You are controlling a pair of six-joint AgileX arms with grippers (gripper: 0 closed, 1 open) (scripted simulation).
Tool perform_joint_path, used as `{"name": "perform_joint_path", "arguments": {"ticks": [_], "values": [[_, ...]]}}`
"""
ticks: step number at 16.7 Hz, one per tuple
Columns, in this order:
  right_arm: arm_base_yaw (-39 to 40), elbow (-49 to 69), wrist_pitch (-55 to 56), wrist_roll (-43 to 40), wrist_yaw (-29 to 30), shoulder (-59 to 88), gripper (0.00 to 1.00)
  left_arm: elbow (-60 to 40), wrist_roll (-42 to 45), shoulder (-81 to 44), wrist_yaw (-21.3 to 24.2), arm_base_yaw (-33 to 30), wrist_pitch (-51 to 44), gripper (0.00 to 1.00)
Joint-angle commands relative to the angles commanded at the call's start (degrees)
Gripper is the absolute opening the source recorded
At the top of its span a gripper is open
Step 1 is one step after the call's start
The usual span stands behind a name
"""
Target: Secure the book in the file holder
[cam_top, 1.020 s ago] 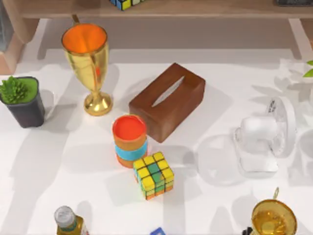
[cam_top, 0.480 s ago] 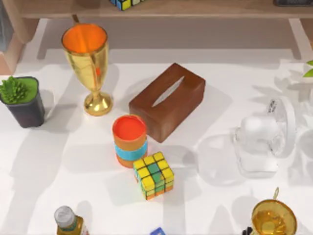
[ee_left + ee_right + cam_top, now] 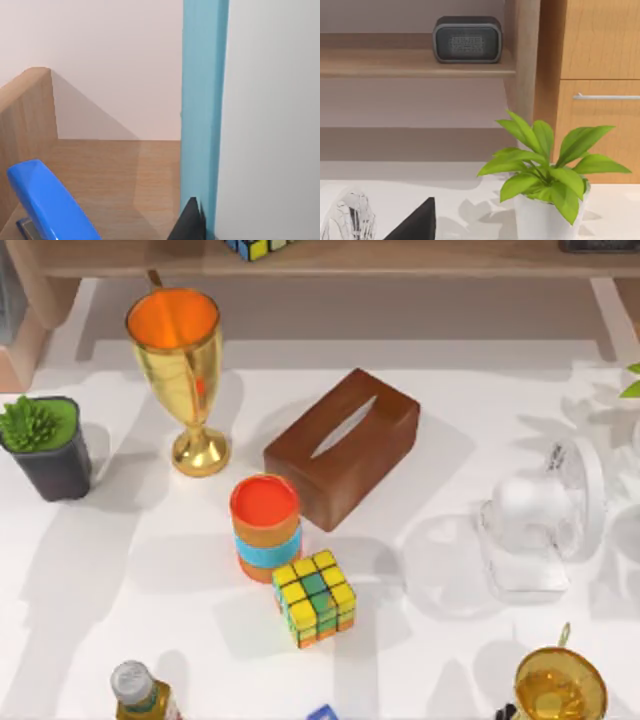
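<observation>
In the left wrist view a tall teal edge (image 3: 202,110) with a pale grey face (image 3: 272,120) beside it stands upright and very close. I cannot tell whether it is the book or the file holder. A black part of my left gripper (image 3: 190,222) shows right against the foot of that teal edge, over a wooden shelf (image 3: 120,180). In the right wrist view a black part of my right gripper (image 3: 415,222) hangs above the white table, near a clear fan (image 3: 345,217).
On the table stand a gold goblet (image 3: 185,360), brown tissue box (image 3: 342,445), orange and blue cup (image 3: 265,525), colour cube (image 3: 314,597), dark-potted plant (image 3: 45,445) and clear fan (image 3: 535,525). A blue stapler (image 3: 50,205) lies on the shelf. A speaker (image 3: 466,40) and leafy plant (image 3: 545,170) stand nearby.
</observation>
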State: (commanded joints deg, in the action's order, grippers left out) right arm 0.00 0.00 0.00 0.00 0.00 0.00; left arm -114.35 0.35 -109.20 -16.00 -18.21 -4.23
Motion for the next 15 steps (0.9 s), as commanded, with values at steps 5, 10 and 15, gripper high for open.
{"name": "perform_joint_path", "arguments": {"ticks": [5, 10, 15], "values": [[0.0, 0.0, 0.0, 0.0, 0.0, 0.0, 1.00, -0.2, 0.1, -0.1, 0.0, -0.1, -0.2, 0.00], [0.0, 0.0, 0.0, 0.0, 0.0, 0.0, 1.00, -5.5, 0.1, -1.4, -0.1, -0.2, -4.0, 0.00], [0.0, 0.0, 0.0, 0.0, 0.0, 0.0, 1.00, -5.6, 0.2, -1.2, -0.1, -0.1, -4.1, 0.00]]}}
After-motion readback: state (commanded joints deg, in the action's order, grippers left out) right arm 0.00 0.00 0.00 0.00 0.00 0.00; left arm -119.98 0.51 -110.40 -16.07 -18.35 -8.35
